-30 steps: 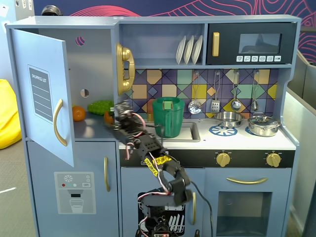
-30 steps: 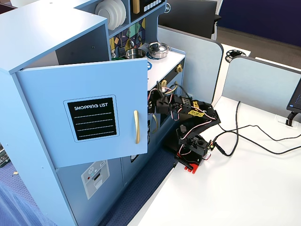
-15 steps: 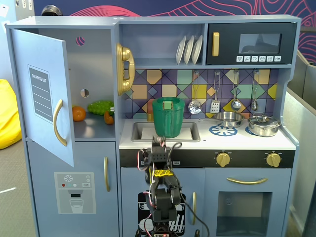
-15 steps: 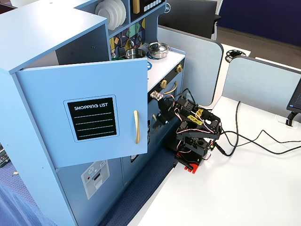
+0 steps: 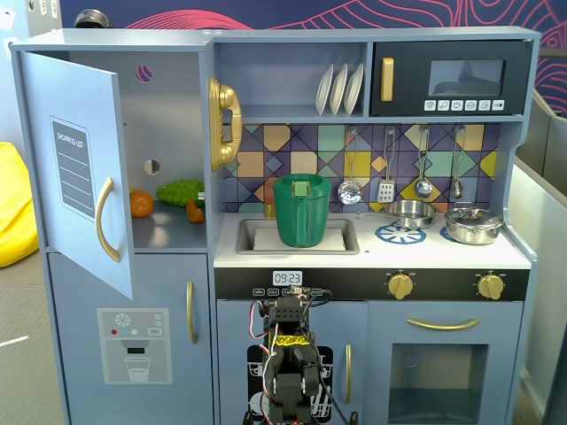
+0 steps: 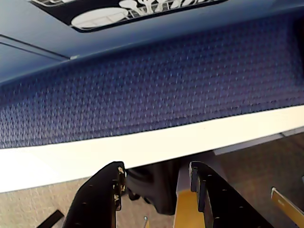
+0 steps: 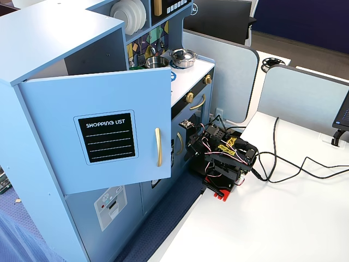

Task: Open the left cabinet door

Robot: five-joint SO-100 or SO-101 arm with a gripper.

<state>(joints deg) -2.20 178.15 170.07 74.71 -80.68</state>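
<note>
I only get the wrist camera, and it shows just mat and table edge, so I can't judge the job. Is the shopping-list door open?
Observer: Yes, the left cabinet door stands wide open in both fixed views.
Operator: Where's the arm?
Observer: The arm is folded low before the lower doors, with the gripper far from the gold handle.
Operator: Anything inside the cabinet?
Observer: An orange and some green toy food sit on the shelf.
</note>
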